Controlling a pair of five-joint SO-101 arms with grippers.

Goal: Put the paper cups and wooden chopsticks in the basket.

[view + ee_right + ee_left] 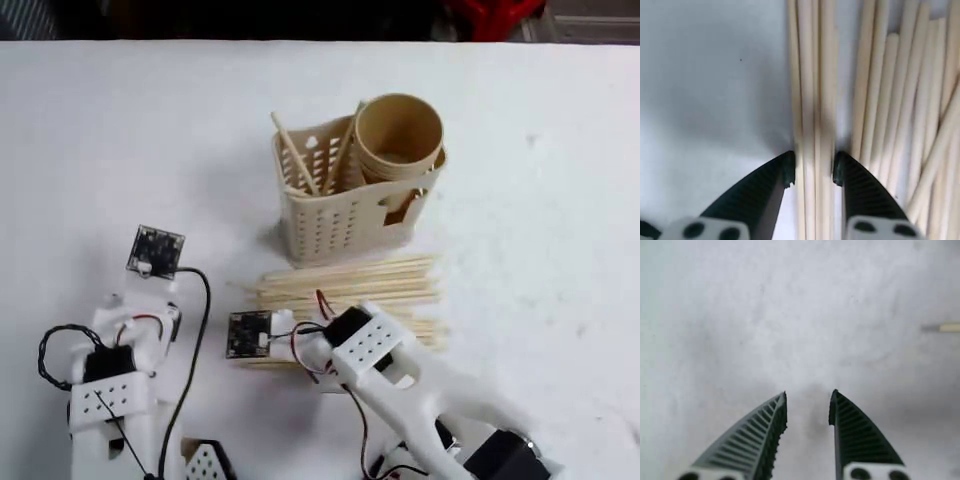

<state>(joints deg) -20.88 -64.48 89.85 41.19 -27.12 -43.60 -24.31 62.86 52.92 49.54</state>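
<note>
A cream slotted basket stands mid-table with stacked paper cups in its right part and a few wooden chopsticks leaning in its left part. A pile of loose chopsticks lies flat on the table just in front of it. The right arm hangs over the near side of that pile. My right gripper is down at the table, its fingers pressed against both sides of a few chopsticks. My left gripper is open over bare table, with nothing between its fingers.
The left arm sits at the near left, away from the pile, with its cable trailing beside it. One chopstick tip shows beyond the left gripper. White table surrounds the basket to the left, right and behind.
</note>
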